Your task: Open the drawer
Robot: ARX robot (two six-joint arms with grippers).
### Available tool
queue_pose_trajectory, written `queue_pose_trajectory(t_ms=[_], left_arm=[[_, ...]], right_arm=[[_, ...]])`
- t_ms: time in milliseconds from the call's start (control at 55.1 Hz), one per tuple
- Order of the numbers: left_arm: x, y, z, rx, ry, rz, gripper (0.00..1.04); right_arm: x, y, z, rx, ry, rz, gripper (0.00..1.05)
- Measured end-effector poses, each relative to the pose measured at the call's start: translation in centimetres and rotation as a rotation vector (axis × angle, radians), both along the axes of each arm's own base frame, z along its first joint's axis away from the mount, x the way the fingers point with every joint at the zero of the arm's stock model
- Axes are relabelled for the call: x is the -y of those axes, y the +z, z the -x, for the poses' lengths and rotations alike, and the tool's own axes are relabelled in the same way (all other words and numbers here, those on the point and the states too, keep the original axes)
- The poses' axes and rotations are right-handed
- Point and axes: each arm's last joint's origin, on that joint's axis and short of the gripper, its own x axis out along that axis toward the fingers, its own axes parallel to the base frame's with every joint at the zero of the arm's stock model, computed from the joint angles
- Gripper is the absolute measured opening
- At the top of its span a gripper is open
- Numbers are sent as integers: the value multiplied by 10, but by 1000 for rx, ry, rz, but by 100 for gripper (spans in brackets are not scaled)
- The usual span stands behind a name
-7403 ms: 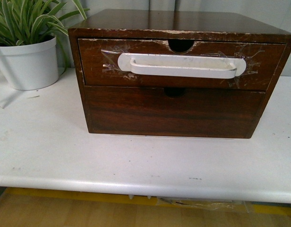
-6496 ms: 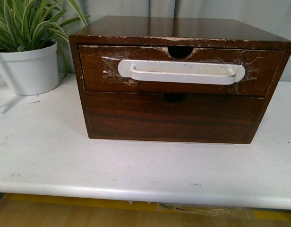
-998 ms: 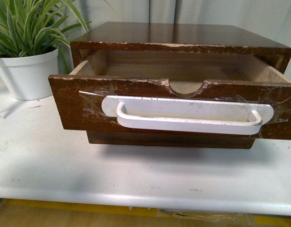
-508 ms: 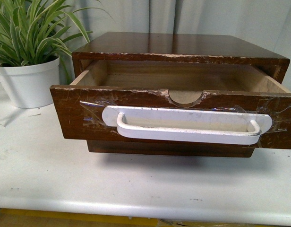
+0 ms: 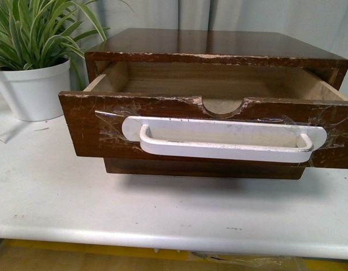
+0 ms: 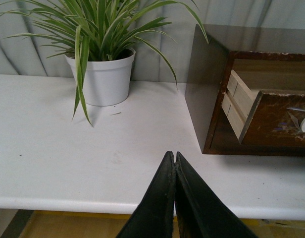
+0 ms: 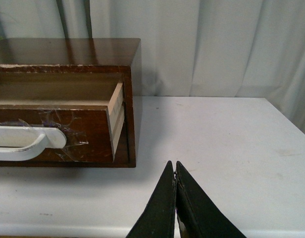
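The drawer (image 5: 95, 127), dark-brown wood with a long white taped-on handle (image 5: 225, 139) and a semicircular notch in its chipped rim, stands pulled well out of the dark wood cabinet (image 5: 213, 42), showing its pale wood inside. It also shows in the left wrist view (image 6: 276, 124) and the right wrist view (image 7: 88, 134). My left gripper (image 6: 172, 156) is shut and empty over the white table's front edge, left of the cabinet. My right gripper (image 7: 173, 165) is shut and empty, right of the cabinet. Neither gripper shows in the front view.
A spider plant in a white pot (image 5: 35, 90) stands on the white table (image 5: 162, 209) left of the cabinet; it also shows in the left wrist view (image 6: 100, 79). A grey curtain (image 7: 217, 44) hangs behind. The lower drawer front (image 5: 202, 168) sits under the open one.
The drawer went from shut several seconds ago to pulled far out. Over the last second it stays out; the view only shifts slightly up and down.
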Motion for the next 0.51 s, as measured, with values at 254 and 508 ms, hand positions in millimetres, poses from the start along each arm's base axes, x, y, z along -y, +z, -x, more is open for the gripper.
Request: queue_pose_trajectory(t_ms=[254,508], left_arm=[[0,-9,0,3,-1,1,4],[0,-14,1,3,-1,2,4]], right_arm=[[0,-7,0,1,0,0,1],[0,-19,0,5,0,-1,1]])
